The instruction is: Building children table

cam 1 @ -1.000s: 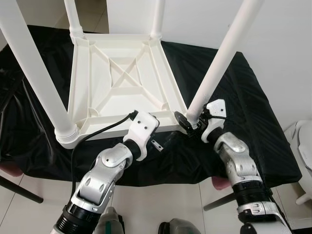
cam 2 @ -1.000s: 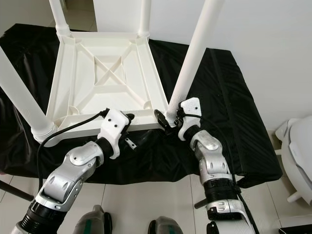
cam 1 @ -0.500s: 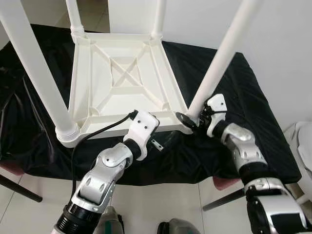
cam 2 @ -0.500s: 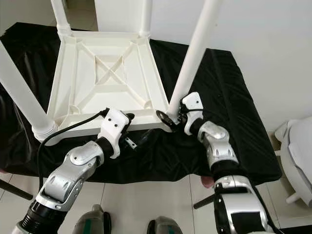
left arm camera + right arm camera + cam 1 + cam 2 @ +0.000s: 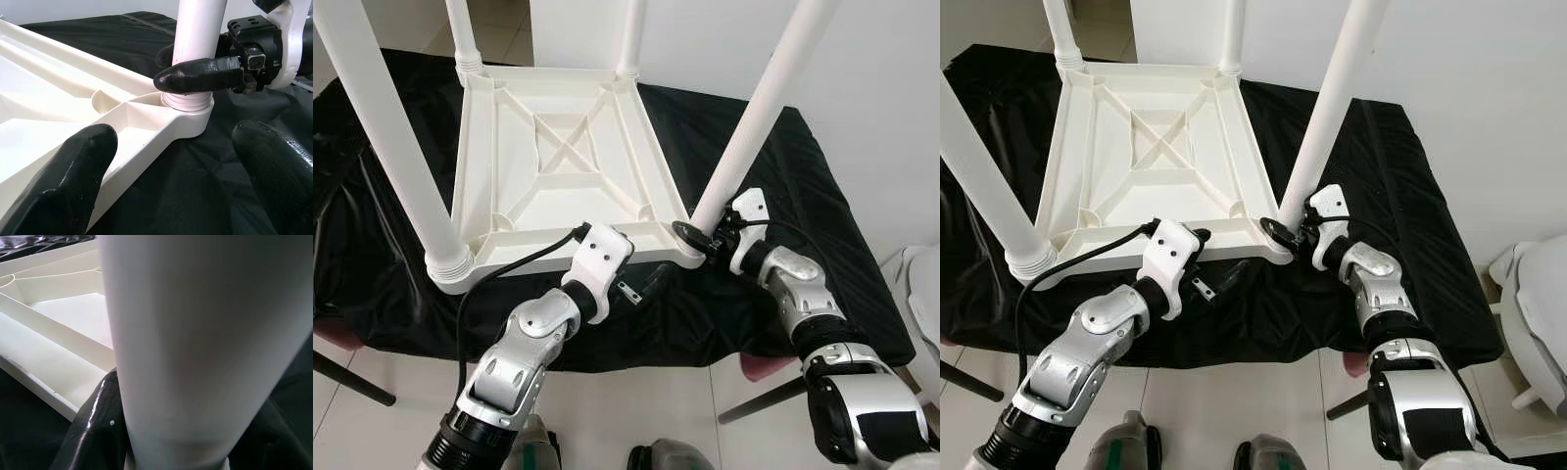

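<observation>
The white children's table [image 5: 558, 166] is lying upside down on a black cloth [image 5: 822, 206], all four legs standing up. The right gripper [image 5: 195, 73] is clamping the near-right leg [image 5: 754, 127] just above its threaded base, at about 4 o'clock of the tabletop. The left gripper [image 5: 641, 284] is hovering just beside the table's near edge at about 6 o'clock, its fingers [image 5: 78, 166] spread wide and holding nothing.

The likely risk is the leg seating crooked: if the right gripper is turning or pushing off-axis, the thread could bind or the light table could slide on the slick cloth, since nothing is bracing the frame. The fingers could also slip on the smooth round plastic.

The left wrist view is showing what the head views are not: the threaded collar [image 5: 186, 100] sitting in its corner socket with ridges exposed, and a black fingertip wrapped across it. The right wrist view is giving the leg pressed close against a finger [image 5: 93, 426].
</observation>
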`<state>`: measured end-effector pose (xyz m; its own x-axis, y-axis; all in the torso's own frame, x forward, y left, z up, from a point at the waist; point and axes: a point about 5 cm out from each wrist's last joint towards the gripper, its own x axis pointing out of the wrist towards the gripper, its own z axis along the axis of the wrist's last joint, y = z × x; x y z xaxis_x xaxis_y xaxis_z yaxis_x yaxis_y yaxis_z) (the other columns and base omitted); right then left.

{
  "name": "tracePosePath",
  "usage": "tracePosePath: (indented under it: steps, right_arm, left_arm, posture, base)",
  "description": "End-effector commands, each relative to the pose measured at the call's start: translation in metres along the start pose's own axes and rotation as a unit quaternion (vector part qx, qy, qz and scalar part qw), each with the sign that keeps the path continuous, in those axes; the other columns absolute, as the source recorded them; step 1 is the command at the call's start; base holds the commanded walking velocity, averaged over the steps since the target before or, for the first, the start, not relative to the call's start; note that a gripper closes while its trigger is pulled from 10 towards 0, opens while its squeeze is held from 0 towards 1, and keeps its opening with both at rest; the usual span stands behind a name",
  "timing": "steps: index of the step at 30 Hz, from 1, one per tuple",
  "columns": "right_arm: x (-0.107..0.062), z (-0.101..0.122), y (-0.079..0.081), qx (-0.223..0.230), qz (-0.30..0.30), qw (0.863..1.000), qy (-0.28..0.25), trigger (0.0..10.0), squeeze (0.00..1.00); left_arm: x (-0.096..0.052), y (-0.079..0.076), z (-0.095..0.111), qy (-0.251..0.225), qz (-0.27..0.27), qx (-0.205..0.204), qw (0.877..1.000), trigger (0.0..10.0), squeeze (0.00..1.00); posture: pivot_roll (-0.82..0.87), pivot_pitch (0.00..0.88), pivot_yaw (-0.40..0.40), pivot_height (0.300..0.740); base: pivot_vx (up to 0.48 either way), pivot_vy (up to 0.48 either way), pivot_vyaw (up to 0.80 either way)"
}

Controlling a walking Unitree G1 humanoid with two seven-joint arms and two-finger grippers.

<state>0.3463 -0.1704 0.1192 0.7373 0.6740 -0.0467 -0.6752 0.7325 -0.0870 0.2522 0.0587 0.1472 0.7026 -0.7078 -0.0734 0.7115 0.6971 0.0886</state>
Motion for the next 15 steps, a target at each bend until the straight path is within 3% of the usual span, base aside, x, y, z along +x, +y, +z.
tracePosePath:
  steps: [1, 2, 3, 11, 14, 15]
  right_arm:
    - [-0.002, -0.008, 0.001, 0.007, -0.005, 1.0, 0.014, 8.0, 0.0]
    - [-0.002, -0.008, 0.001, 0.007, -0.005, 1.0, 0.014, 8.0, 0.0]
    - [0.0, -0.009, 0.002, 0.025, -0.014, 1.0, 0.01, 10.0, 0.0]
    - [0.01, -0.012, 0.02, 0.09, -0.115, 0.989, -0.011, 10.0, 0.0]
    - [0.011, -0.014, 0.023, 0.11, -0.166, 0.98, -0.007, 10.0, 0.0]
    - [0.01, -0.015, 0.025, 0.112, -0.219, 0.969, -0.003, 10.0, 0.0]
  left_arm:
    - [0.0, -0.004, 0.0, -0.001, -0.002, -0.001, 1.0, 10.0, 0.0]
    - [0.0, -0.004, 0.0, -0.001, -0.002, -0.001, 1.0, 10.0, 0.0]
    - [0.001, -0.004, 0.001, -0.001, -0.002, 0.0, 1.0, 10.0, 0.0]
    - [0.001, -0.006, 0.003, -0.009, -0.007, -0.005, 1.0, 10.0, 0.0]
    - [0.001, -0.007, 0.003, -0.008, -0.01, -0.009, 1.0, 10.0, 0.0]
    - [0.0, -0.007, 0.002, -0.007, -0.012, -0.01, 1.0, 10.0, 0.0]
  posture:
    - [0.01, 0.0, -0.103, 0.74]
    - [0.01, 0.0, -0.103, 0.74]
    - [0.01, 0.0, -0.101, 0.74]
    - [-0.01, 0.009, -0.083, 0.74]
    - [-0.01, 0.014, -0.077, 0.74]
    - [-0.02, 0.018, -0.074, 0.74]
  base:
    - [0.0, 0.0, 0.0]
    - [0.0, 0.0, 0.0]
    - [0.0, 0.0, 0.0]
    - [0.0, 0.0, 0.0]
    - [0.0, 0.0, 0.0]
    - [0.0, 0.0, 0.0]
